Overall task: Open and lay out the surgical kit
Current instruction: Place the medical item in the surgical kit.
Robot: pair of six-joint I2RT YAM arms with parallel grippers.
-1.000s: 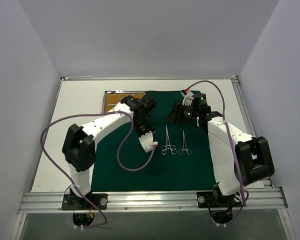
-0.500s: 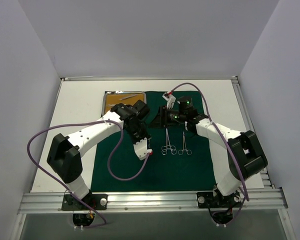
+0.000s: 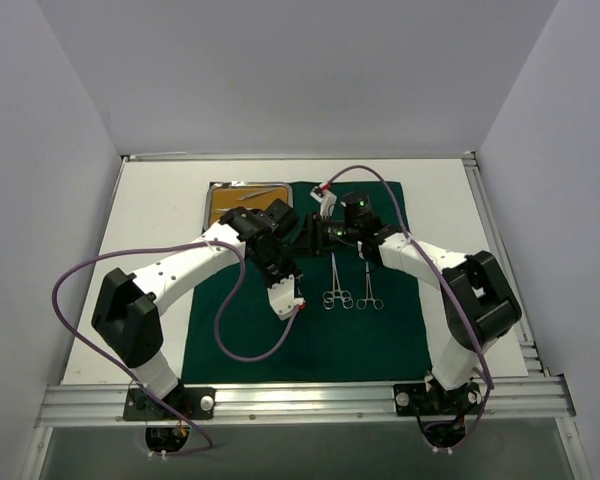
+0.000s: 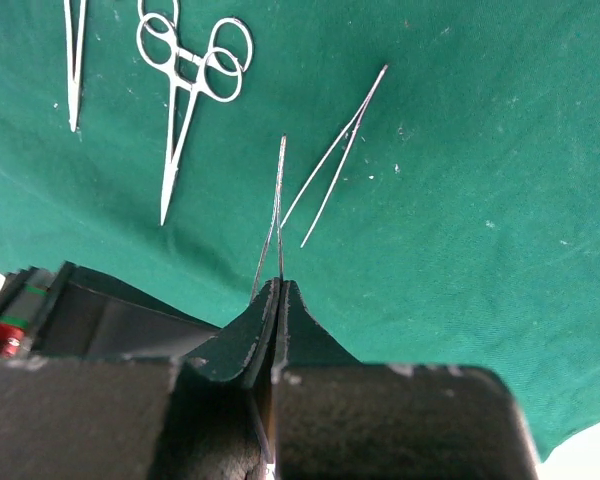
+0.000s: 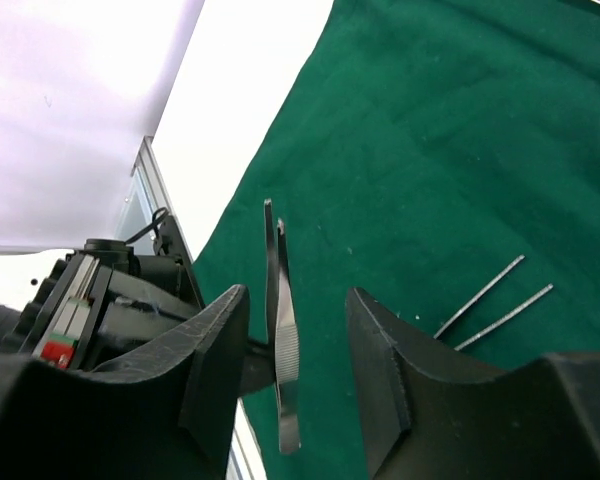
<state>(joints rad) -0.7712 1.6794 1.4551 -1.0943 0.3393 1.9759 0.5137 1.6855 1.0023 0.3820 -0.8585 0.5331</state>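
Note:
The dark green cloth (image 3: 310, 340) lies spread on the table. Three ring-handled clamps (image 3: 336, 285) (image 3: 369, 285) lie on it, two of them overlapping, rings toward the near edge. My left gripper (image 4: 278, 285) is shut on one pair of thin tweezers (image 4: 280, 190), held above the cloth. My right gripper (image 5: 298, 310) is open, its fingers on either side of those tweezers (image 5: 283, 340) without touching them. A second pair of tweezers (image 4: 335, 155) lies flat on the cloth. In the top view both grippers (image 3: 294, 226) (image 3: 310, 232) meet just right of the steel tray (image 3: 220, 205).
The tray sits at the cloth's far left corner, partly under the left arm. White table (image 3: 155, 240) borders the cloth on both sides. Purple cables loop from each wrist (image 3: 240, 340). An aluminium rail (image 3: 300, 400) runs along the near edge.
My right gripper has moved left until its fingers flank the tweezers in my left gripper. My left arm's elbow has swung out to the left, uncovering more of the tray.

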